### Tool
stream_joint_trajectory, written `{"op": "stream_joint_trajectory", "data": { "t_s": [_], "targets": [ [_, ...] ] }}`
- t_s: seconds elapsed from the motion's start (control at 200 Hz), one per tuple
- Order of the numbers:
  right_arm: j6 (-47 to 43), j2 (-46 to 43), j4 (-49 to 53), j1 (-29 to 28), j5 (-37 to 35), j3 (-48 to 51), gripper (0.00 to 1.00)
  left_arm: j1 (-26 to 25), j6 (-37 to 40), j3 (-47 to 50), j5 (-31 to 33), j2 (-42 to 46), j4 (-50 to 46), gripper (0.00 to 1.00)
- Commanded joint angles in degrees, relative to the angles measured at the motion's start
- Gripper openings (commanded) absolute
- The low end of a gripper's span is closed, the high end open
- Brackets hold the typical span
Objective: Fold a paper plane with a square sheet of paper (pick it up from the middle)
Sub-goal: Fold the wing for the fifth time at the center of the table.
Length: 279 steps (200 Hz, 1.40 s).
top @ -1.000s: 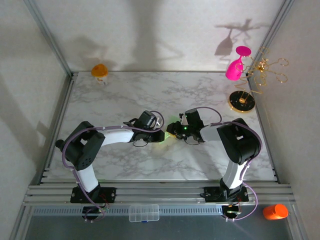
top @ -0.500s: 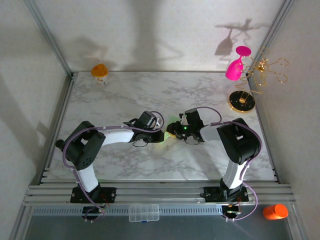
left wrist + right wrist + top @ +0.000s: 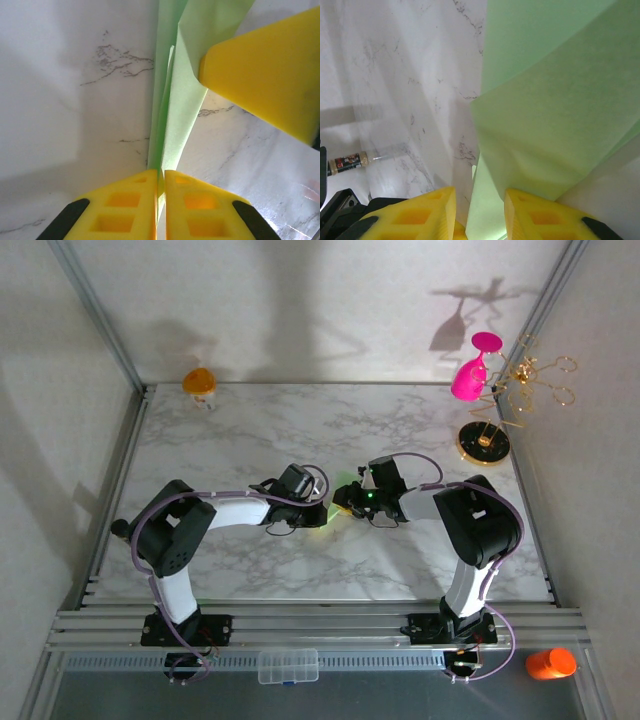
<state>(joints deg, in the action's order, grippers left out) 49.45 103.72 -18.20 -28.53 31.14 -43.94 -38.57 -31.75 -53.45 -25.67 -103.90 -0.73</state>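
The square sheet of paper [image 3: 328,514] is pale green and partly folded, held upright between the two arms at the table's middle. In the left wrist view its layers [image 3: 182,105] rise as a narrow ridge from my left gripper [image 3: 161,173], which is shut on their lower edge. My left gripper [image 3: 316,512] comes at the paper from the left. My right gripper [image 3: 345,503] meets it from the right. One of the right gripper's yellow fingers [image 3: 265,75] presses a flap of the sheet. In the right wrist view the paper [image 3: 555,125] runs between the fingers of my right gripper [image 3: 480,194], which is open, with a gap on the left.
A pink glass [image 3: 470,375] hangs on the gold stand [image 3: 483,443] at the back right. An orange object [image 3: 199,381] sits at the back left corner. A clear plastic box [image 3: 287,665] and an orange item [image 3: 550,663] lie below the table's near rail.
The left jaws have closed a little tighter on the paper. Both arms stay where they were.
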Motion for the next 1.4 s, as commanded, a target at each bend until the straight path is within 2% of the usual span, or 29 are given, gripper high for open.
{"op": "stream_joint_trajectory", "data": {
  "t_s": [0.0, 0.426, 0.906, 1.111, 1.232, 1.392],
  "targets": [
    [-0.8, 2.9, 2.0, -0.5, -2.3, -0.5, 0.32, -0.5, -0.3, 0.4, -0.3, -0.2, -1.5, 0.12],
    [-0.4, 3.6, 2.6, -0.5, -2.7, -0.7, 0.32, -0.7, -0.8, 0.6, -1.9, -0.3, -1.1, 0.1],
    [-0.3, 4.0, 3.2, -0.5, -3.0, -1.0, 0.31, -1.0, -0.3, -0.2, 0.4, -2.3, -3.9, 0.1],
    [-0.4, 4.0, 4.3, -0.5, -3.5, -1.2, 0.31, -0.2, 0.6, -1.3, 4.0, 3.2, -7.6, 0.18],
    [-0.6, 4.2, 5.2, -0.5, -3.9, -1.6, 0.31, -0.3, -0.9, -1.0, 3.3, 6.3, -6.1, 0.2],
    [-0.4, 4.4, 5.8, -0.5, -4.0, -1.8, 0.31, -1.7, -4.5, 0.3, 1.1, 5.5, 0.4, 0.15]
  ]
}}
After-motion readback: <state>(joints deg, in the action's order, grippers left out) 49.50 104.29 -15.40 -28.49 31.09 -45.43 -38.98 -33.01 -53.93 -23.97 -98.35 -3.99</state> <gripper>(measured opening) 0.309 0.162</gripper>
